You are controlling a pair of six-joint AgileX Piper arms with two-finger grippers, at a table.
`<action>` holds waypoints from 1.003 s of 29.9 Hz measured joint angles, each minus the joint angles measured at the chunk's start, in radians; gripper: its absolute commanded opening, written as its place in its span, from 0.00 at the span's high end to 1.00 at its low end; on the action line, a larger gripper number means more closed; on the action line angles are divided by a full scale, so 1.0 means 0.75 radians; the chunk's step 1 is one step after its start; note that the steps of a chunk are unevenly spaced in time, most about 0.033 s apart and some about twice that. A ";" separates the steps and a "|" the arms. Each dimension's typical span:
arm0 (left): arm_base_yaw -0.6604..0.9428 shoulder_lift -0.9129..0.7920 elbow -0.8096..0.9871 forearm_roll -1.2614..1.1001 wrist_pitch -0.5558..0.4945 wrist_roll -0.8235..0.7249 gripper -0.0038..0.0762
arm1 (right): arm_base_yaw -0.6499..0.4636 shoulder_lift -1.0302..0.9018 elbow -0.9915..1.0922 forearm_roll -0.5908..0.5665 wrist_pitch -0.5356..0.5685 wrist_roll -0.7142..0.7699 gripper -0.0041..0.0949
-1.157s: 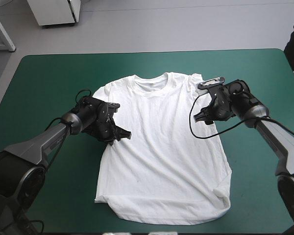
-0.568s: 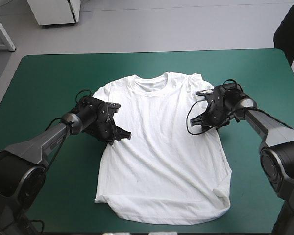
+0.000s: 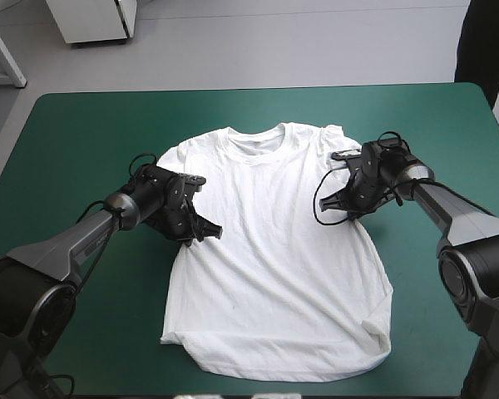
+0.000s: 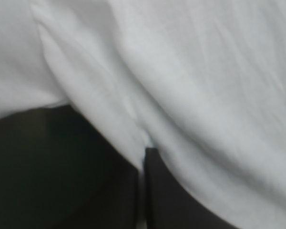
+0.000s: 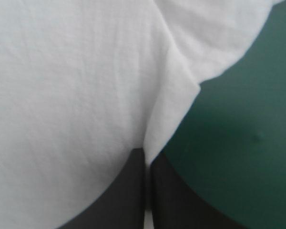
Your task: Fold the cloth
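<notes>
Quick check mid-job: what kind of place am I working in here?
Probably a robot lab bench, not a home: a teal-green covered table, one white T-shirt spread flat, left gripper and right gripper shut on its sides.

Soft, matt white cloth T-shirt (image 3: 274, 249) on smooth teal-green cover (image 3: 83, 133).

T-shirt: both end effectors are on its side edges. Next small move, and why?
Probably lift both slightly, together. The left end effector and right end effector are each shut on a side edge of the T-shirt below its sleeves; it lies flat on the teal-green cover, so raised edges could fold inward.
</notes>
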State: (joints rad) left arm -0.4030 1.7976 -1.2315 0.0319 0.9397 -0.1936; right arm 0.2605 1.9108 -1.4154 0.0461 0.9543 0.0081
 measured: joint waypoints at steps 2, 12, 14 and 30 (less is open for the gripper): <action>-0.004 -0.019 0.000 0.040 -0.005 0.002 0.96 | 0.000 -0.007 -0.020 0.003 0.016 0.000 0.98; 0.009 -0.217 0.004 0.195 -0.010 0.006 0.96 | 0.000 -0.163 -0.209 0.017 0.183 0.001 0.98; 0.009 -0.284 0.004 0.200 -0.006 0.006 0.96 | 0.000 -0.220 -0.244 0.023 0.207 0.005 0.98; 0.009 -0.698 -0.357 0.211 0.087 0.019 0.96 | 0.000 -0.579 -0.500 0.181 0.301 0.005 0.98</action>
State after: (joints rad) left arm -0.3964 1.2739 -1.4991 0.1900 1.0049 -0.1796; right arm 0.2605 1.4762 -1.7905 0.1817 1.1798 0.0118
